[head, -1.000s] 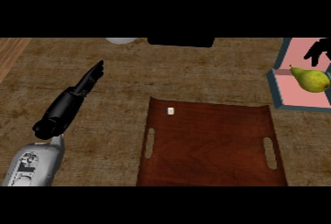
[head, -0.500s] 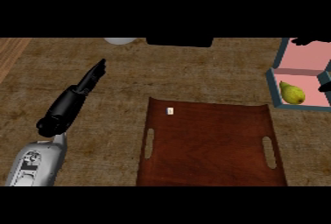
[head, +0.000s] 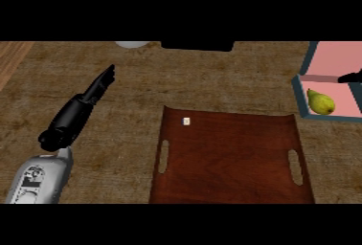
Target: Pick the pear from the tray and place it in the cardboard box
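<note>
The pear (head: 320,102) is seen lying inside the cardboard box (head: 298,95), on its pink floor close to the teal wall, with its narrow end pointing up in the view. It is no longer held. A second ago it was carried over the box by the right hand (head: 351,76); half a second ago it had already been set down, with the hand close beside it.

Only a small dark part of the right hand is now shown at the view's right edge. It lies just above and to the right of the pear and is apart from it. Whether that hand is open or closed cannot be told.

The left hand (head: 83,106) is held open over the desk (head: 141,86), its fingers straight and pointing up and to the right. Its pose is unchanged from the earlier frames. The grey forearm (head: 39,179) enters from the lower left corner.

The wooden tray (head: 233,158) is found to the right of the left hand and below and to the left of the right hand, where it lay before. A small white tag (head: 186,121) rests near the tray's upper left corner. The box stands just off the tray's upper right corner, under the right hand.
</note>
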Action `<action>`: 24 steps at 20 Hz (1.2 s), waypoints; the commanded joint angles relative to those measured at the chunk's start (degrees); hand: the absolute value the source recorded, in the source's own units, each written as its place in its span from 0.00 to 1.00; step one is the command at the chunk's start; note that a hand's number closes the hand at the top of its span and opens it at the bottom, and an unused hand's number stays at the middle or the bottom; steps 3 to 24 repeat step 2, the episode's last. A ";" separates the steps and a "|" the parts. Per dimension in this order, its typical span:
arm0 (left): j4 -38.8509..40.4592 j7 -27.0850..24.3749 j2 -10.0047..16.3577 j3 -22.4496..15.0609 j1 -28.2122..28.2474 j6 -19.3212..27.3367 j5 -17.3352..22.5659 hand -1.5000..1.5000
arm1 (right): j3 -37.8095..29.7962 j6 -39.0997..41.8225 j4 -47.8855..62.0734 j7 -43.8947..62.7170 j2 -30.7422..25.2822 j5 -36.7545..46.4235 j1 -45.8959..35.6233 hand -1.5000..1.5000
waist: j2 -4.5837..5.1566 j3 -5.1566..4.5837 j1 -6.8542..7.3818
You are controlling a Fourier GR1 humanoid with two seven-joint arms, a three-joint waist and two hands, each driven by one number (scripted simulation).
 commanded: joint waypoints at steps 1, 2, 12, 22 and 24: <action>-0.70 0.16 0.61 0.11 -0.49 -0.49 0.03 0.50 | -5.93 13.19 5.38 1.00 -3.15 -6.42 -2.94 0.00 | 0.46 0.10 0.87; -0.01 0.78 -0.20 0.44 -1.14 0.44 0.09 0.50 | -6.45 13.23 5.49 0.57 -3.21 -7.01 -1.87 0.00 | 0.52 0.12 0.18; -0.01 0.78 -0.20 0.44 -1.14 0.44 0.09 0.50 | -6.45 13.23 5.49 0.57 -3.21 -7.01 -1.87 0.00 | 0.52 0.12 0.18; -0.01 0.78 -0.20 0.44 -1.14 0.44 0.09 0.50 | -6.45 13.23 5.49 0.57 -3.21 -7.01 -1.87 0.00 | 0.52 0.12 0.18; -0.01 0.78 -0.20 0.44 -1.14 0.44 0.09 0.50 | -6.45 13.23 5.49 0.57 -3.21 -7.01 -1.87 0.00 | 0.52 0.12 0.18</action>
